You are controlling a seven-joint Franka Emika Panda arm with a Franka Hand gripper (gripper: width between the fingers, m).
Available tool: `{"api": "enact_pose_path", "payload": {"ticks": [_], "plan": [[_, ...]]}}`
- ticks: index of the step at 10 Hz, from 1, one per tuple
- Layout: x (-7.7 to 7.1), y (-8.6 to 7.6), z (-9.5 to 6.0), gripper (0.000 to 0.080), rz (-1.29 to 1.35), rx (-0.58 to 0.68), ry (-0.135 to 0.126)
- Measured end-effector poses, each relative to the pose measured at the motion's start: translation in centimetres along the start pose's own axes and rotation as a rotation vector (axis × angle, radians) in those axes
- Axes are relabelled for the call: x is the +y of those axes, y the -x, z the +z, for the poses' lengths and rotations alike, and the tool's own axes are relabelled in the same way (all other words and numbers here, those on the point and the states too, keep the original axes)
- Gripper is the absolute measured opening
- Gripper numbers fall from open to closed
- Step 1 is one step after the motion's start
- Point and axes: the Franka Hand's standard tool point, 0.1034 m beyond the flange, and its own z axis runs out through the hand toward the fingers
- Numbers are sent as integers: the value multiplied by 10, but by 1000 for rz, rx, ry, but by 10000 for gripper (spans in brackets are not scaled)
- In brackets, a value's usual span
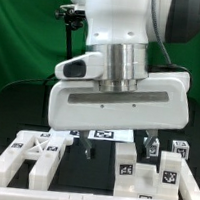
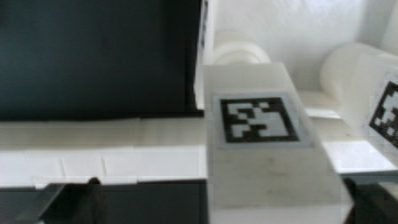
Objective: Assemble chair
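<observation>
The chair parts are white blocks with black-and-white tags. A tall block (image 2: 267, 150) with a tag on its face stands between my fingers, close to one finger (image 2: 374, 196) and well apart from the other. My gripper (image 2: 228, 198) is open around it and touches nothing. In the exterior view my gripper (image 1: 118, 148) hangs low over the table, with tagged blocks (image 1: 129, 164) just to its right. A long white slab (image 2: 107, 150) lies across behind the block. Two rounded white parts (image 2: 356, 75) stand beyond it.
In the exterior view a group of notched white parts (image 1: 32, 153) lies at the left front and more tagged blocks (image 1: 171, 168) at the right. The marker board (image 1: 104, 137) lies behind my gripper. A green curtain hangs at the back.
</observation>
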Motion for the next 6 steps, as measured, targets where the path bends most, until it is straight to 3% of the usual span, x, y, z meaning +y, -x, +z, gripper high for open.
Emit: {"api": "enact_pose_path", "payload": {"ticks": [1, 2, 3, 4, 5, 6], "plan": [[-6, 4, 1, 648, 40, -79, 4], [-7, 0, 0, 648, 43, -70, 5], [-7, 1, 1, 556, 63, -72, 6], [-7, 1, 1, 556, 75, -72, 5], [-8, 1, 1, 343, 164, -72, 6], [-8, 1, 2, 286, 293, -72, 7]]}}
